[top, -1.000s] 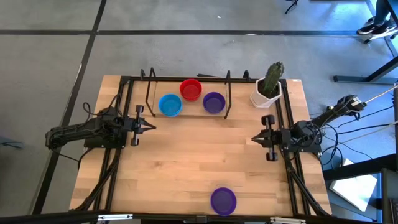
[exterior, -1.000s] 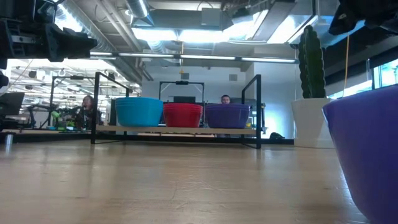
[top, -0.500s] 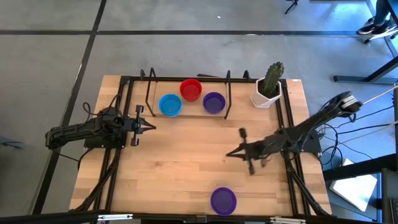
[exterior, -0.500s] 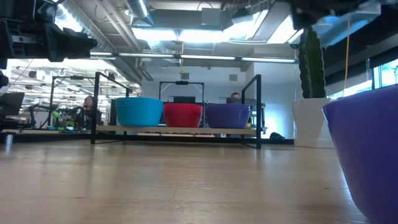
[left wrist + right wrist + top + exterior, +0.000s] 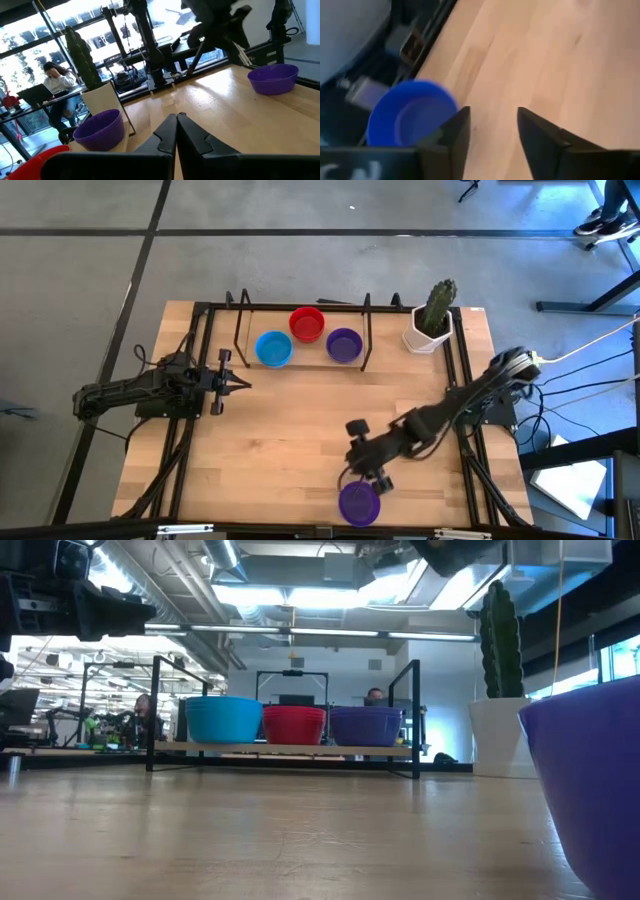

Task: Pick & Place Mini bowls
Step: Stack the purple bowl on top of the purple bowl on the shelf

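A purple mini bowl (image 5: 359, 503) sits on its base at the table's near edge; it also shows in the low view (image 5: 590, 790), the left wrist view (image 5: 272, 79) and the right wrist view (image 5: 412, 114). A blue bowl (image 5: 273, 348), a red bowl (image 5: 307, 324) and another purple bowl (image 5: 344, 345) stand inside the black rack at the far side. My right gripper (image 5: 350, 467) is open, just on the far side of the near purple bowl and apart from it; its fingers (image 5: 492, 135) hold nothing. My left gripper (image 5: 238, 383) is shut and empty at the table's left.
A white pot with a cactus (image 5: 431, 320) stands at the far right corner. The black wire rack (image 5: 366, 340) frames the three far bowls. Black rails (image 5: 185, 450) run along the table's left and right sides. Bare wood lies across the table's middle.
My right gripper has swung from the table's right edge toward the middle and then toward the near edge, reaching out to just beside the near purple bowl. The bowls have not moved.
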